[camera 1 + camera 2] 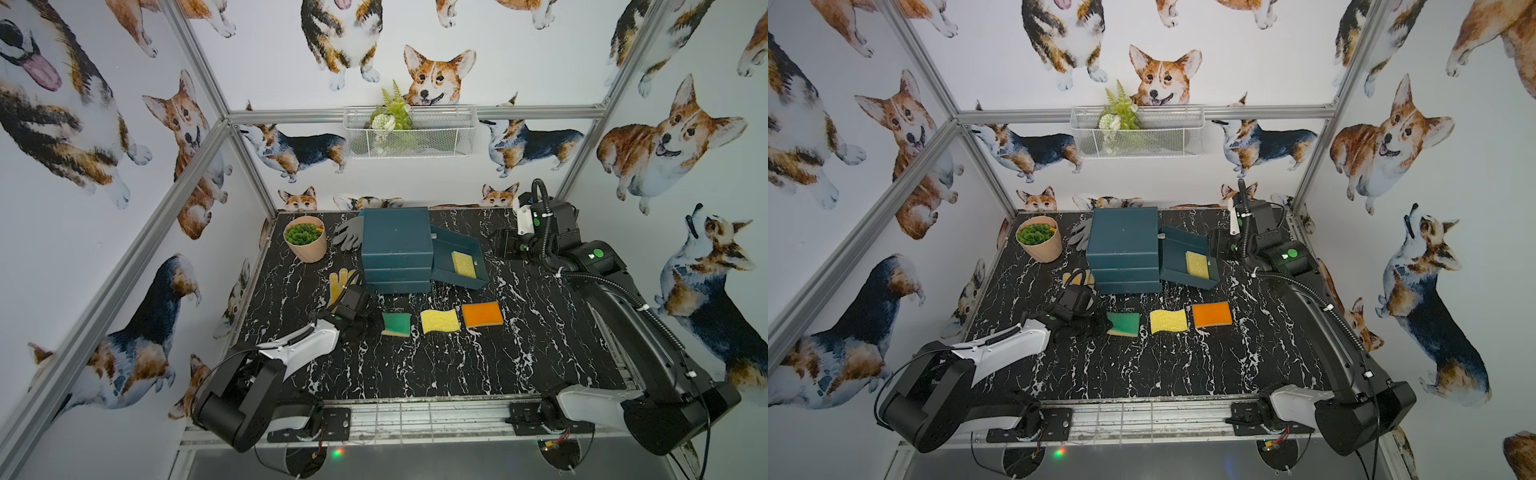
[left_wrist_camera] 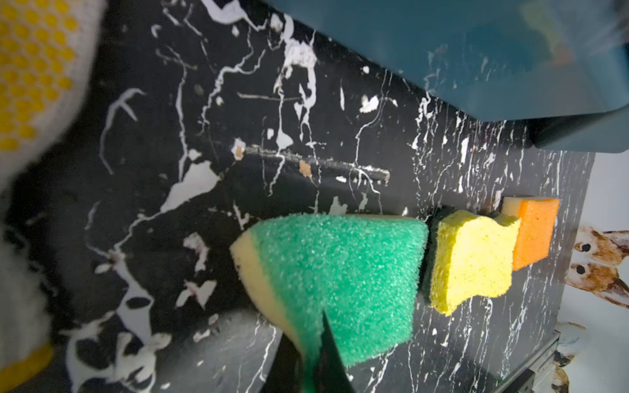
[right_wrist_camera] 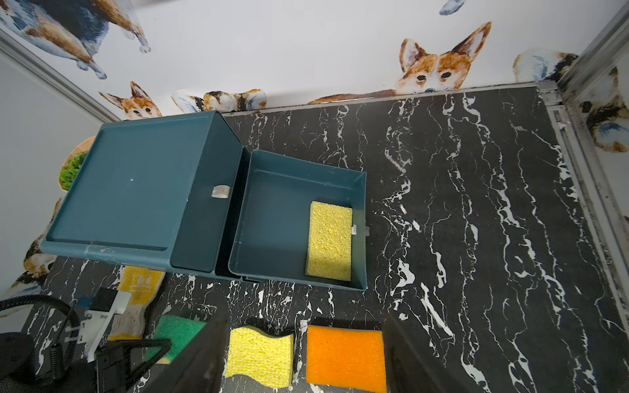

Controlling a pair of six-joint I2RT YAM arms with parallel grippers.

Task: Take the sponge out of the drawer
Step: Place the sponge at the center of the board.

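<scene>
The teal drawer (image 1: 453, 241) (image 3: 272, 221) stands pulled out to the right of its cabinet (image 1: 397, 237). A pale yellow sponge (image 1: 463, 263) (image 1: 1197, 263) (image 3: 330, 240) lies flat inside it against the front wall. My right gripper (image 1: 505, 245) (image 3: 303, 367) hovers to the right of the drawer, open, with nothing between its fingers. My left gripper (image 1: 379, 326) (image 2: 311, 360) is low over the table in front of the cabinet. It is shut on the edge of a green sponge (image 1: 397, 324) (image 2: 340, 272), which rests on the table.
A wavy yellow sponge (image 1: 439, 321) and an orange sponge (image 1: 482, 314) lie in a row to the right of the green one. A potted plant (image 1: 305, 239) and a grey glove (image 1: 349, 232) sit back left. A yellow glove (image 1: 338, 282) lies beside the left wrist.
</scene>
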